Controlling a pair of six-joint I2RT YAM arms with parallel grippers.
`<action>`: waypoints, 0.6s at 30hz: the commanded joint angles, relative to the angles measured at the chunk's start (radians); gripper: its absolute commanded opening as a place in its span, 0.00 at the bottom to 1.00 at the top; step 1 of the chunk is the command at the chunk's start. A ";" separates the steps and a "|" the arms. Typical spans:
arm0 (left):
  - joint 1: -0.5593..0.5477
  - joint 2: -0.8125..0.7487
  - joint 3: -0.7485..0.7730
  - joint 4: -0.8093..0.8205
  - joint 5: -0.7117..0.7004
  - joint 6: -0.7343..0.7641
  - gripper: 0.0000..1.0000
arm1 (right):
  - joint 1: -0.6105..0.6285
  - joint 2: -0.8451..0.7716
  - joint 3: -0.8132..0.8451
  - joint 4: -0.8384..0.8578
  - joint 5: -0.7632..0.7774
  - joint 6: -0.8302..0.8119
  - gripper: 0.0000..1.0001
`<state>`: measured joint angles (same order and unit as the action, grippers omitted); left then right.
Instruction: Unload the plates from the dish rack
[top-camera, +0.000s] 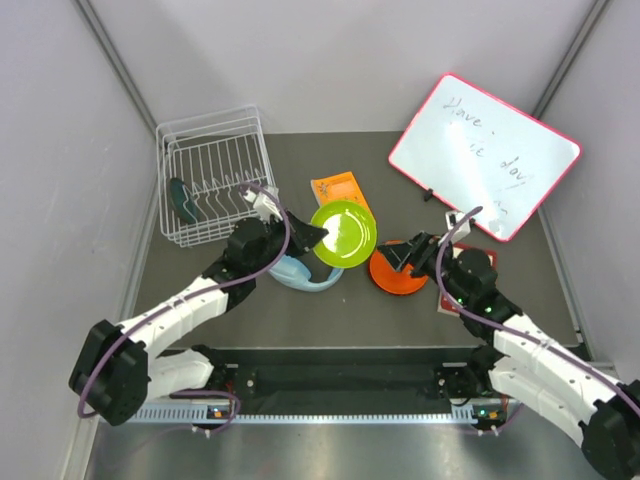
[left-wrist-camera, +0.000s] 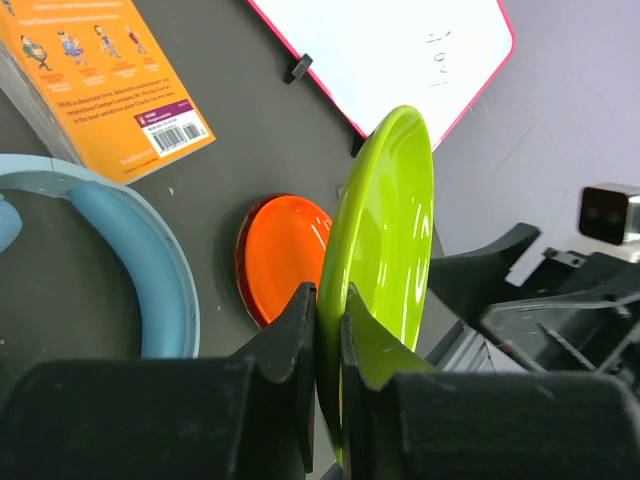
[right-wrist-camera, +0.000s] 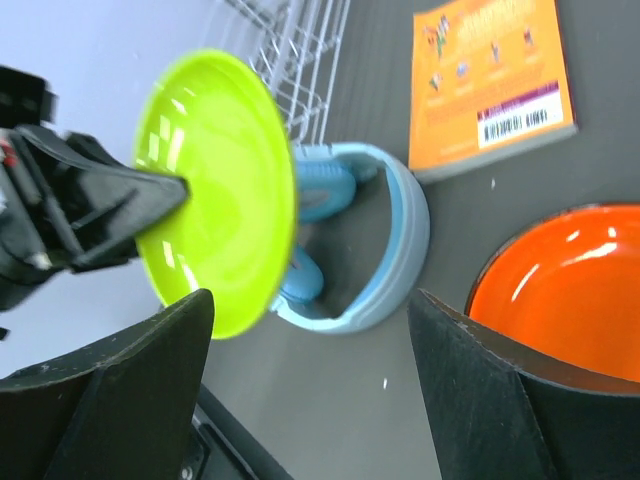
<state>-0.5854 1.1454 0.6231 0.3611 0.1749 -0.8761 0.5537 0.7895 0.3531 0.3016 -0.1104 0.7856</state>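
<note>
My left gripper (top-camera: 316, 238) is shut on the rim of the yellow-green plate (top-camera: 344, 233) and holds it tilted above the table, right of the white wire dish rack (top-camera: 210, 140). The left wrist view shows the fingers (left-wrist-camera: 296, 330) pinching the plate's edge (left-wrist-camera: 385, 240). A teal-blue plate (top-camera: 183, 203) stands in the rack's left side. The orange plate (top-camera: 398, 275) lies on the table; my right gripper (top-camera: 404, 256) is open and empty well above its left edge. In the right wrist view (right-wrist-camera: 310, 340) the orange plate (right-wrist-camera: 560, 290) is at the right and the green plate (right-wrist-camera: 215, 190) at the left. The dark red plate is not clearly seen.
Light blue headphones (top-camera: 300, 272) lie under and left of the held plate. An orange book (top-camera: 338, 188) lies behind it. A pink-framed whiteboard (top-camera: 485, 155) leans at the back right. Grey walls close in both sides.
</note>
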 joint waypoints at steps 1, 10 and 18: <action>-0.011 -0.010 -0.017 0.038 -0.011 0.006 0.00 | 0.017 -0.053 0.014 0.005 0.046 -0.028 0.78; -0.051 0.046 -0.005 0.096 0.011 0.002 0.00 | 0.031 0.060 -0.014 0.155 0.008 0.011 0.77; -0.079 0.063 -0.026 0.133 0.005 -0.003 0.00 | 0.040 0.169 0.009 0.237 -0.057 0.001 0.70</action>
<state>-0.6533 1.2182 0.6075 0.3729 0.1711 -0.8734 0.5755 0.9234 0.3347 0.4374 -0.1272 0.7895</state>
